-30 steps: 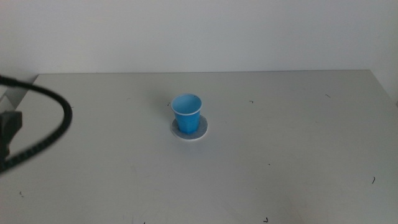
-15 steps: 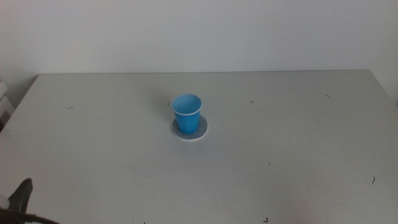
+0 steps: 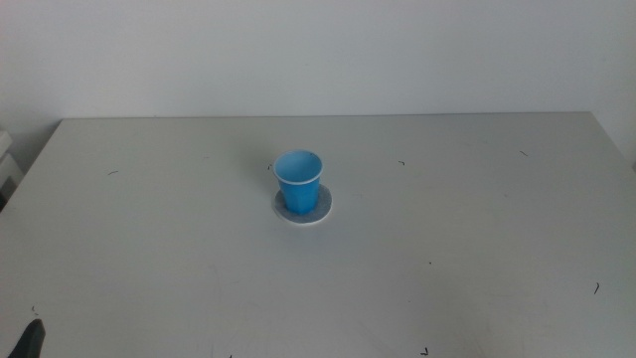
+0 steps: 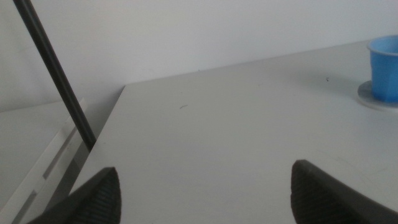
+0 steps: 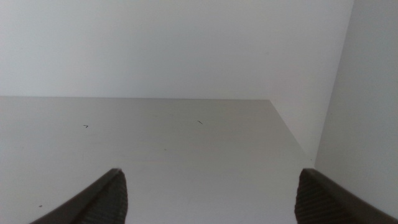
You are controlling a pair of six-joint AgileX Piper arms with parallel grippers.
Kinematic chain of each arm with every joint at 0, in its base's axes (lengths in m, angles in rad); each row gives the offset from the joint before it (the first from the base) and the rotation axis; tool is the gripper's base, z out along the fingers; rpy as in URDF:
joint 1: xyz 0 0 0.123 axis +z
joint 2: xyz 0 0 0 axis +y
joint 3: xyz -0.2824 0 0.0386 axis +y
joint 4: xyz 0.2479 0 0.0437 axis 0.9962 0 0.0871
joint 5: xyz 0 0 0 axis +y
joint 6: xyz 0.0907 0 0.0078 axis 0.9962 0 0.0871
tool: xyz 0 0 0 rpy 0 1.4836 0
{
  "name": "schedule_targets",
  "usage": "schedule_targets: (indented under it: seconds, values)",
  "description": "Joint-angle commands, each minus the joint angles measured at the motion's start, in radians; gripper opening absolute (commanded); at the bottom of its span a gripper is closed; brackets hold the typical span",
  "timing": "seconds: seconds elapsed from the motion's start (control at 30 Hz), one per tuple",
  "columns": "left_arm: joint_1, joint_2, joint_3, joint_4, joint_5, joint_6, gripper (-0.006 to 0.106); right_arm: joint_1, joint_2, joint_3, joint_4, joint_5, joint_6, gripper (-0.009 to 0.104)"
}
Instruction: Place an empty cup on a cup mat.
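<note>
With the cup [image 3: 298, 180] upright on the cup mat [image 3: 320, 208], we see both pincers parted, empty.
Only a bench [image 3: 477, 229] jolt could topple it.

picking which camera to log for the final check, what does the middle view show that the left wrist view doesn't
Only the middle view shows the whole blue cup standing upright on the round grey mat, mid-table, with nothing gripping it. Only the left wrist view shows the left gripper, jaws wide apart and holding nothing, low near the table's left edge, plus a dark cable. Both show the table, and the wrist view catches cup and mat only partly, cut off at its edge.
</note>
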Motion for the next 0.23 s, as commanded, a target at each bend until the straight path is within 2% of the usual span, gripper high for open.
schedule_targets:
  seconds: [0.0,0.2]
  values:
    - [0.002,-0.017,-0.004,-0.011,-0.051,-0.013,0.105,-0.001,-0.019,-0.012,-0.009,-0.078,-0.008,0.094]
    - [0.002,-0.018,-0.004,-0.010,-0.049,-0.013,0.105,-0.001,-0.019,-0.012,-0.009,-0.078,-0.008,0.094]
